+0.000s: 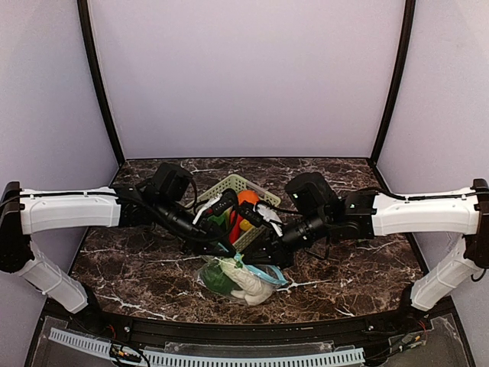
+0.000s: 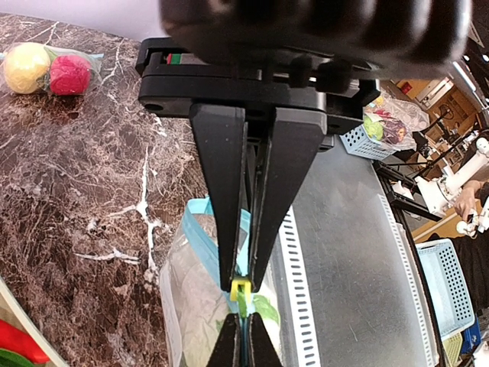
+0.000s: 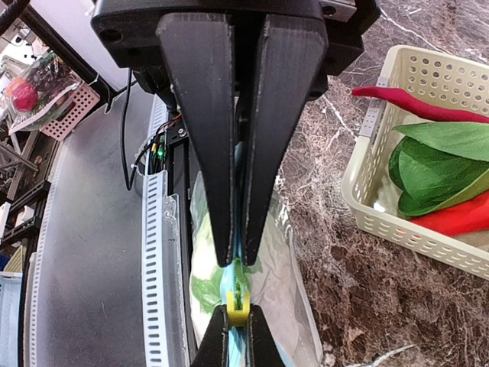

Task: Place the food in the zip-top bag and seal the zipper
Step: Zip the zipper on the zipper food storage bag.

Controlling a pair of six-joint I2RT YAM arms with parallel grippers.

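Dark marble table [image 1: 122, 267], lilac walls all round, and the pale lattice basket [image 1: 229, 183] sits mid-table, so I'm calling everything off that.

On the basket's near side, toward the arm bases, the zip-top bag [image 1: 229, 281] lies on the marble with its long axis running left to right across the table. Inside it I've got leafy greens [image 1: 216, 277] at the left end and a white radish [image 1: 252, 284] beside them, further right. The blue zipper strip [image 2: 200, 237] runs along the bag's edge on the basket side, raised off the table.

Both arms come in from either side and meet over that edge, just in front of the basket. The left gripper [image 2: 243, 279] has its jaws pinched tight on the zipper strip, which runs straight along the line of the fingers. The right gripper [image 3: 238, 260] has its jaws clamped narrow on the same strip. The two sets of tips face each other almost nose to nose, with the yellow slider [image 2: 241, 289] sitting right between them.

I can't tell whether the zipper is pressed shut along its length.

Over in the basket, a red chilli [image 3: 412, 103] lies with its thin tip poking out past the rim. Broad green leaves [image 3: 443, 153] are under it, and an orange piece [image 1: 246, 200] sits further in.
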